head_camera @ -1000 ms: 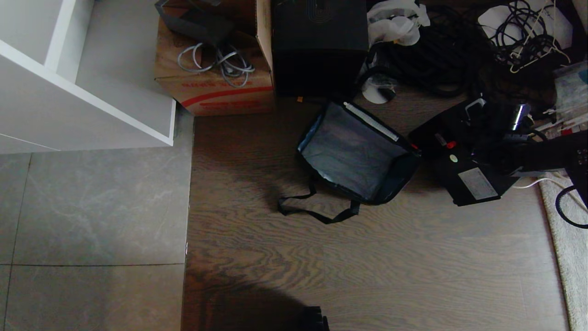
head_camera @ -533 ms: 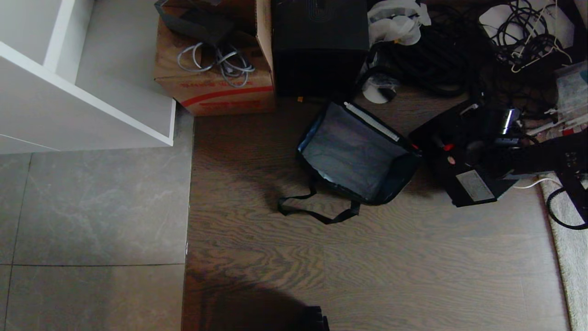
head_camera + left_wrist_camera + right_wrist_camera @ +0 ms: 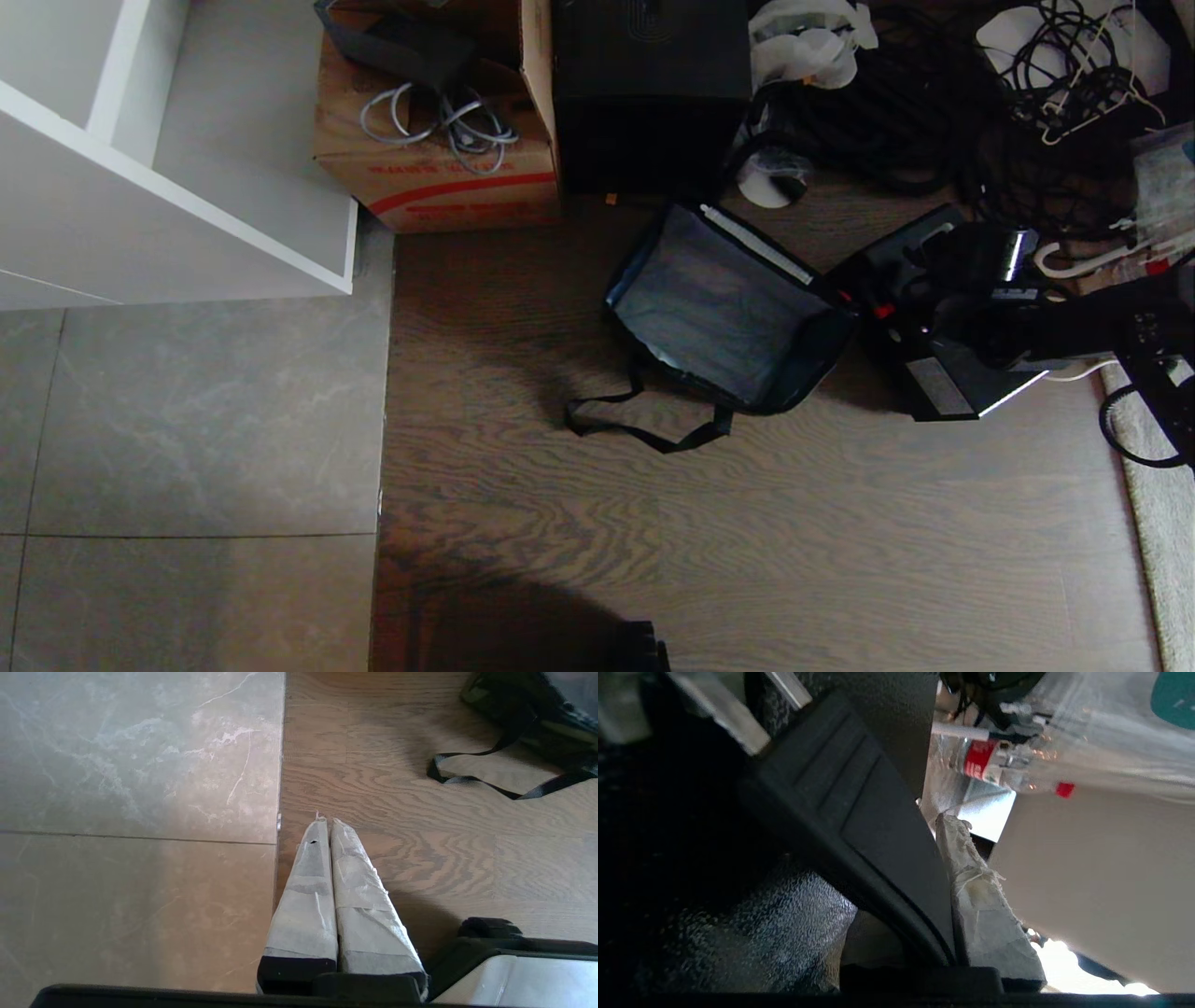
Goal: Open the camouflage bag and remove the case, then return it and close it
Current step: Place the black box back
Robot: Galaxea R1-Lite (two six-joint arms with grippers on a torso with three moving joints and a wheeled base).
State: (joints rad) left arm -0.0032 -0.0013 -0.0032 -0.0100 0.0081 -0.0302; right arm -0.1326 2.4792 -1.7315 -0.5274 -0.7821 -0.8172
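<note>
Camouflage bag (image 3: 724, 313): on the wood floor, open, dark interior exposed and empty; black webbing strap (image 3: 644, 425) trails toward the robot.

Case (image 3: 934, 327): rigid, black, out of the bag, just beside the bag's right wall, tilted with one pale-trimmed edge raised.

Right gripper (image 3: 971, 303): at the case's top; jaws pinching the black handle (image 3: 859, 826), one taped finger (image 3: 980, 905) flat against it.

Left gripper (image 3: 327, 826): parked low over the floor, near the seam between tile and wood, taped fingers pressed together on nothing.

Surroundings: cardboard box (image 3: 434, 177) with red stripe, taller plain black box (image 3: 649, 93), cable tangle (image 3: 934, 103).

Risks, as judged: the handle grip looks narrow, so the case may swing or slip on lifting. A corner could catch the bag's soft rim and fold it inward. The loose strap may snag.
</note>
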